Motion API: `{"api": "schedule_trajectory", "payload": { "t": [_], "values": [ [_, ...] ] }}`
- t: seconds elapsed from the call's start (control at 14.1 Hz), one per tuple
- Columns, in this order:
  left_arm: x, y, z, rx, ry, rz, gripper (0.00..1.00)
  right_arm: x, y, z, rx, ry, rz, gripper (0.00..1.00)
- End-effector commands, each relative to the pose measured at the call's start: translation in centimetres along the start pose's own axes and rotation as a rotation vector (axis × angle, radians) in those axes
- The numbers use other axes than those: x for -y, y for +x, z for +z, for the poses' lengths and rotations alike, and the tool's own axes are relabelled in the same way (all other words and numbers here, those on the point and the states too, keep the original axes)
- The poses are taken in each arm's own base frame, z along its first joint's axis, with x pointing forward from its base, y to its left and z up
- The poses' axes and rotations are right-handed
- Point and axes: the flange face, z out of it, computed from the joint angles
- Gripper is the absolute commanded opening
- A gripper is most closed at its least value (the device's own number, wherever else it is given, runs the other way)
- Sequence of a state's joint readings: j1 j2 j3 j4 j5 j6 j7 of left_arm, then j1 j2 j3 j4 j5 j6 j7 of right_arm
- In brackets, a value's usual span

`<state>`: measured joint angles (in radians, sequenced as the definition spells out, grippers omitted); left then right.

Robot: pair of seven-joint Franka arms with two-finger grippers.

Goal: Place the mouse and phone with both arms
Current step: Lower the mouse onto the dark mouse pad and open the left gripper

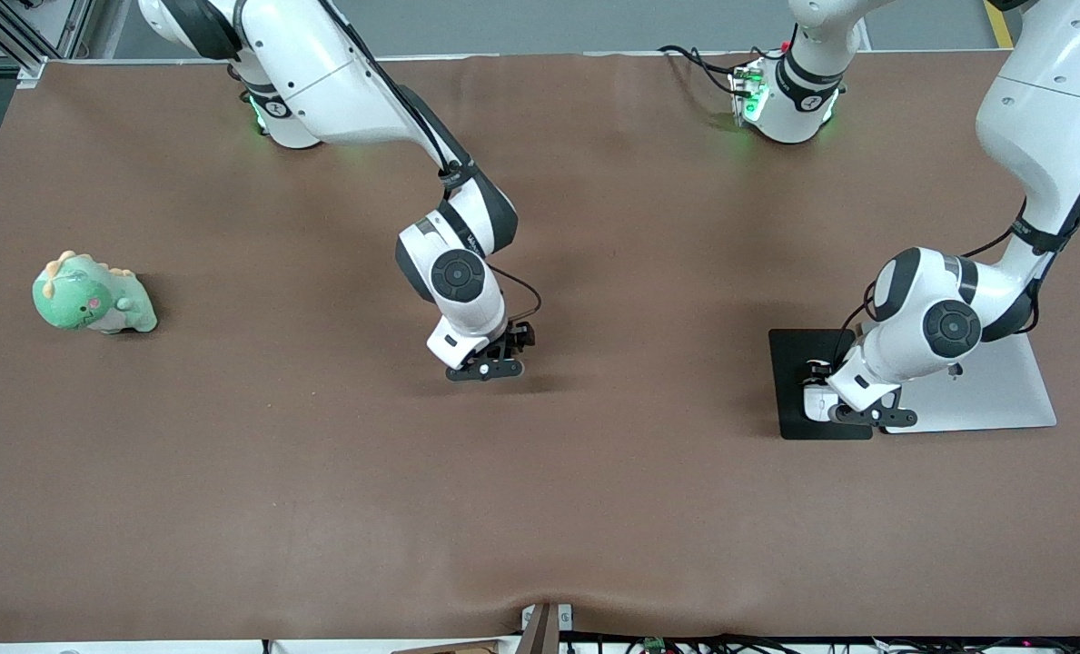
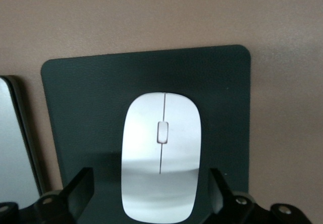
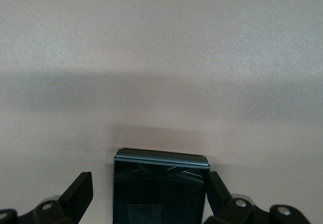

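The white mouse [image 2: 160, 153] lies on a dark rectangular pad [image 2: 217, 93] at the left arm's end of the table. My left gripper [image 2: 151, 183] is low over it and open, with a finger [image 2: 81, 189] on each side and a gap to the mouse. In the front view the left gripper [image 1: 844, 404] covers part of the mouse [image 1: 810, 400]. The black phone [image 3: 159, 188] lies flat on the table. My right gripper [image 3: 149, 183] is open around it, one finger [image 3: 216, 188] close to its edge, the other apart. The right gripper [image 1: 485, 368] hides the phone in the front view.
A silver flat slab [image 1: 994, 386] lies beside the pad [image 1: 798, 350], under the left arm; its edge shows in the left wrist view [image 2: 15, 143]. A green dinosaur toy [image 1: 90, 295] sits at the right arm's end of the brown table [image 1: 540, 509].
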<state>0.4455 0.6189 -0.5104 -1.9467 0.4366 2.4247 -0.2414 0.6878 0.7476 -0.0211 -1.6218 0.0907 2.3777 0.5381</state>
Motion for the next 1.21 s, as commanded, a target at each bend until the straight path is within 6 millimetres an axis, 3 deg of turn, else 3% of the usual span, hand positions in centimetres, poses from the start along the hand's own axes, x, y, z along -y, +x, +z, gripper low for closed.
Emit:
{"api": "schedule_trajectory", "payload": {
  "t": [0.0, 0.14, 0.5, 0.71, 0.85, 1.14],
  "values": [
    [0.2, 0.6, -3.2, -0.055, 0.045, 0.003, 1.0, -0.1, 0.2, 0.8, -0.006, -0.017, -0.006, 1.0],
    [0.5, 1.0, -7.3, -0.088, 0.089, 0.014, 1.0, -0.3, 0.3, 0.7, -0.006, -0.019, -0.002, 1.0],
    [1.6, 4.6, -20.1, -0.091, 0.156, -0.057, 1.0, -0.5, 0.5, 0.3, -0.006, -0.018, 0.001, 1.0],
    [-0.3, 4.0, -28.3, -0.061, 0.191, -0.069, 1.0, -0.7, 0.6, 0.3, -0.004, -0.018, 0.005, 1.0],
    [-1.5, 3.3, -32.6, -0.04, 0.13, -0.096, 1.0, -0.7, 0.6, 0.3, -0.003, -0.019, 0.006, 1.0],
    [-2.4, 1.3, -37.8, -0.018, 0.103, -0.097, 1.0, -0.8, 0.7, 0.2, -0.003, -0.012, 0.119, 1.0]
  ]
}}
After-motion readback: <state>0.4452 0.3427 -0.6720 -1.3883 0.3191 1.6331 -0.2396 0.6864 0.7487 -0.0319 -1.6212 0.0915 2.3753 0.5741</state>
